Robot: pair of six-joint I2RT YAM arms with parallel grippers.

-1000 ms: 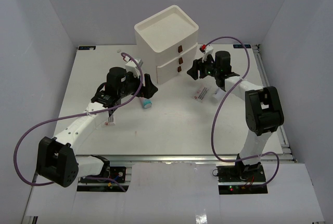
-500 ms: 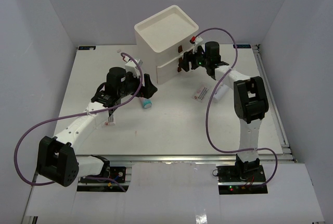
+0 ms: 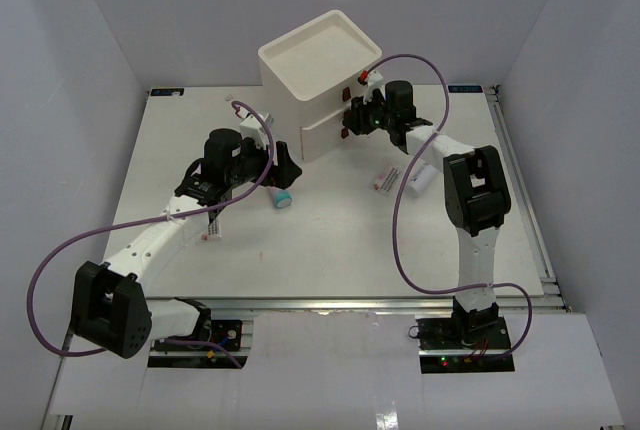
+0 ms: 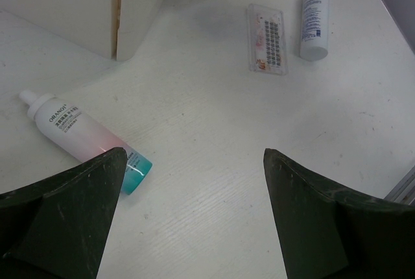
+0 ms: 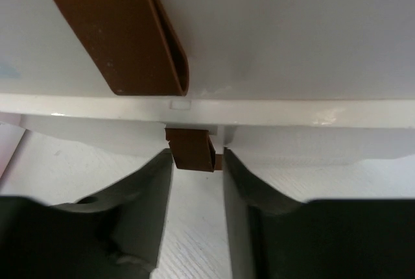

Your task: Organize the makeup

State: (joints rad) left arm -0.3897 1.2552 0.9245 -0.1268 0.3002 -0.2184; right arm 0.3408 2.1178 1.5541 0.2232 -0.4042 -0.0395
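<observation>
My right gripper (image 3: 351, 122) (image 5: 198, 162) is at the front of the white drawer box (image 3: 320, 55), its fingers closing on either side of a small brown drawer handle (image 5: 191, 150) low on the box. Another brown handle (image 5: 123, 32) hangs above it. My left gripper (image 3: 287, 168) (image 4: 194, 152) hovers wide open over the table and holds nothing. A pink tube with a teal cap (image 4: 84, 139) (image 3: 284, 198) lies beside its left finger. A white bottle (image 4: 313, 23) (image 3: 420, 182) and a flat red-printed packet (image 4: 266, 47) (image 3: 386, 179) lie to the right of the box.
Another small red-printed packet (image 3: 212, 232) lies by the left forearm. The drawer box stands at the back centre of the table (image 3: 330, 250), with white walls around the workspace. Purple cables loop over both arms.
The right arm has reached forward to the drawer box and its fingers are closing on the low handle. The left arm has not moved.
</observation>
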